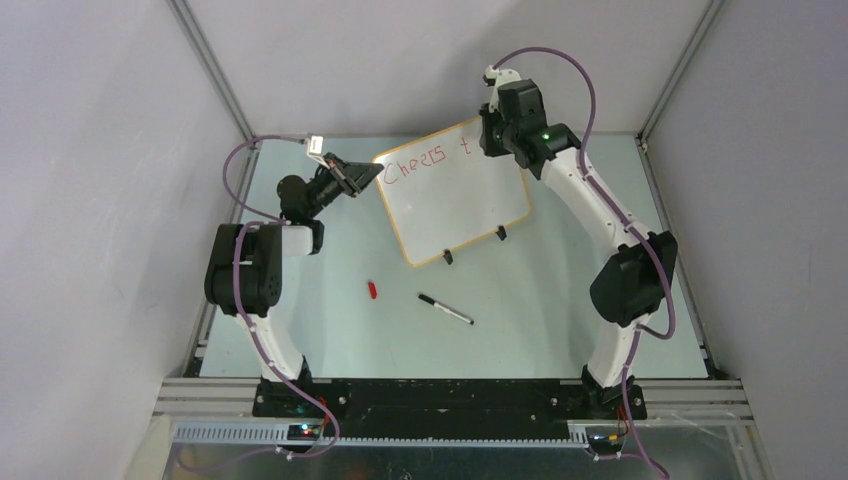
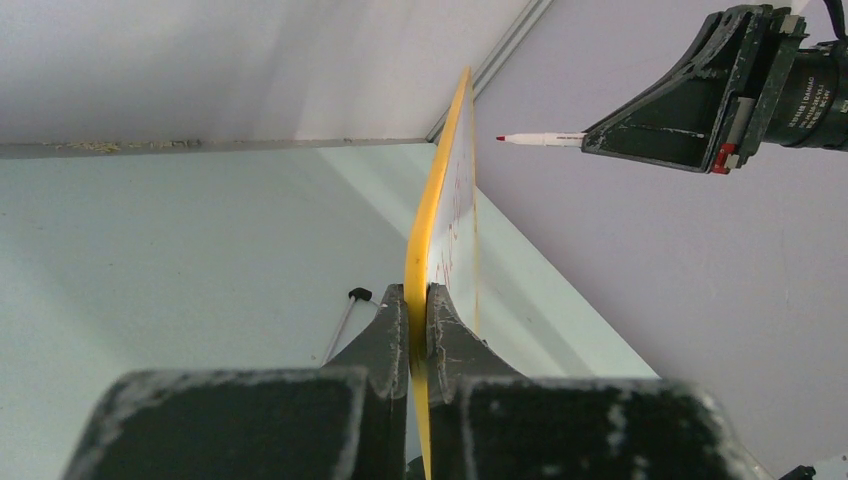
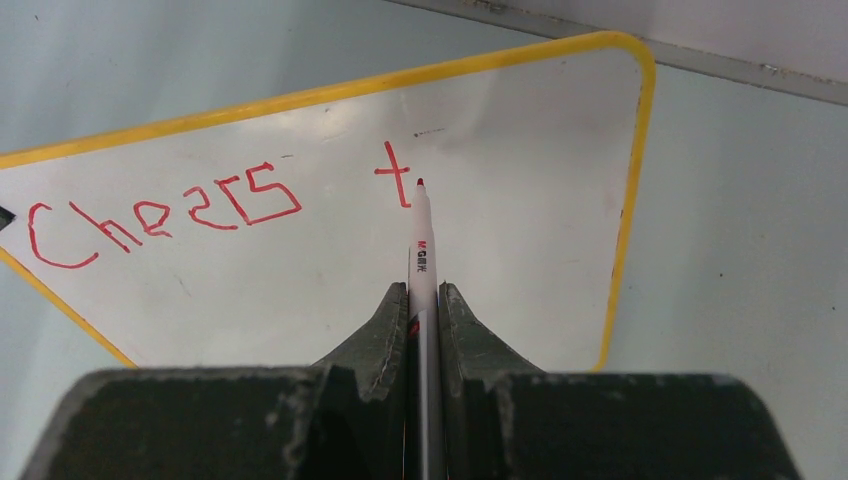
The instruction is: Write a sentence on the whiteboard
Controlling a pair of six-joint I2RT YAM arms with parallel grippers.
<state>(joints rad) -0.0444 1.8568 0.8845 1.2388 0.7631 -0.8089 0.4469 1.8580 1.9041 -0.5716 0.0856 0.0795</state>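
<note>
The whiteboard (image 1: pixel 465 205) stands tilted on the table, white with a yellow-orange rim. Red letters on it read "Cheers t" (image 3: pixel 165 220) in one row near the top. My left gripper (image 1: pixel 362 172) is shut on the board's left corner; in the left wrist view (image 2: pixel 418 300) the rim sits between its jaws. My right gripper (image 1: pixel 490 135) is shut on a white red-tipped marker (image 3: pixel 421 240) at the board's upper right. The tip is beside the foot of the "t" (image 3: pixel 395 175). From the left wrist view the marker (image 2: pixel 540 139) looks slightly off the board face.
A black-capped pen (image 1: pixel 445 308) and a small red cap (image 1: pixel 372 290) lie on the table in front of the board. Two black clip feet (image 1: pixel 448 257) hold the board's lower edge. Grey walls and frame posts close in the back and sides.
</note>
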